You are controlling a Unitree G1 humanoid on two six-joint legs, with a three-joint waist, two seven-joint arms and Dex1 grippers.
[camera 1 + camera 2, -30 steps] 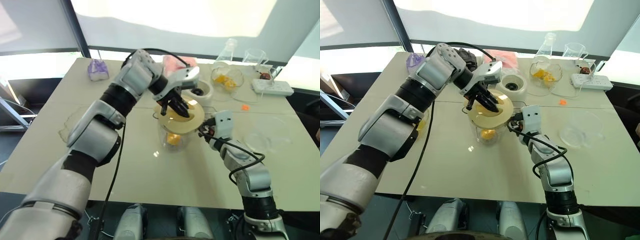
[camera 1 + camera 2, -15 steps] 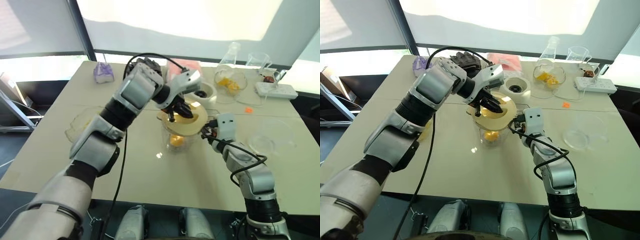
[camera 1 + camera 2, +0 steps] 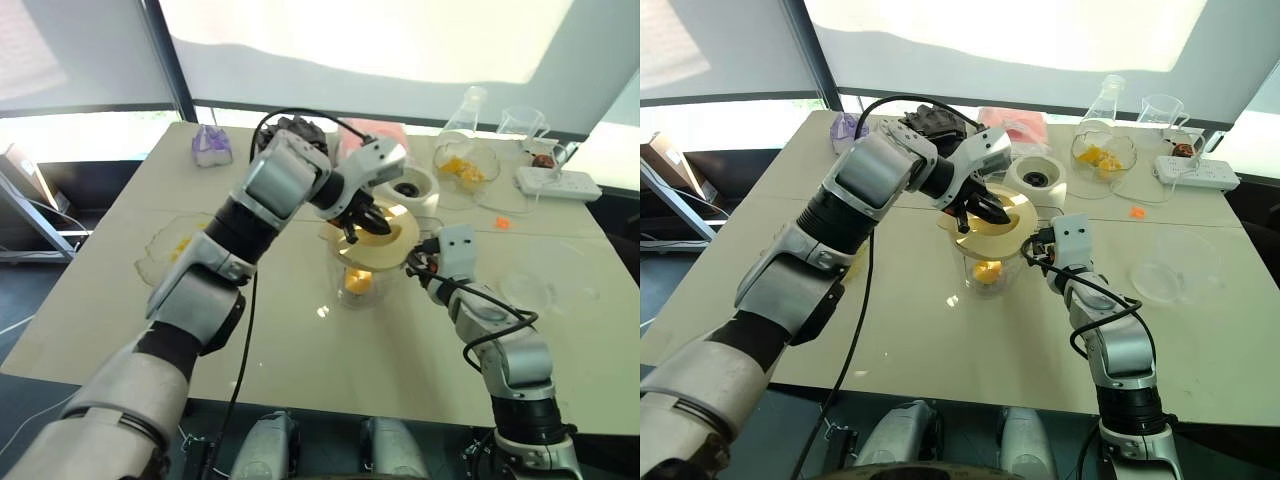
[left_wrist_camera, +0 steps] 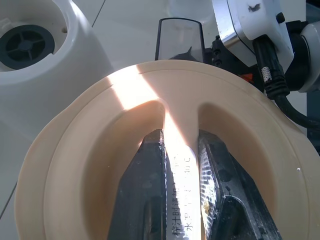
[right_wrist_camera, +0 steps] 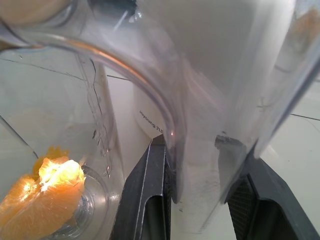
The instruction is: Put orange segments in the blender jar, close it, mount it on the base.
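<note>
You are at the closing step. Your left gripper (image 4: 177,145) is pinched tight on the raised ridge in the middle of the cream lid (image 3: 392,240). The lid appears to sit at a slant over the mouth of the jar (image 3: 375,292), which stands about mid-table. Your right gripper (image 5: 192,150) is clamped on a clear part of the jar's side, probably its handle, and steadies it.

To do this well, I judge you should level the lid, centre it over the rim, then press straight down while the right gripper holds firm. A slanted push may tip the jar or leave one side unseated.

By count there are one jar, one lid, two grippers and one white base (image 3: 408,186), just behind the jar toward the far edge. Orange pieces (image 5: 42,200) lie at the jar's bottom; I cannot tell their number. One bowl (image 3: 482,160) near the far right corner holds more.
</note>
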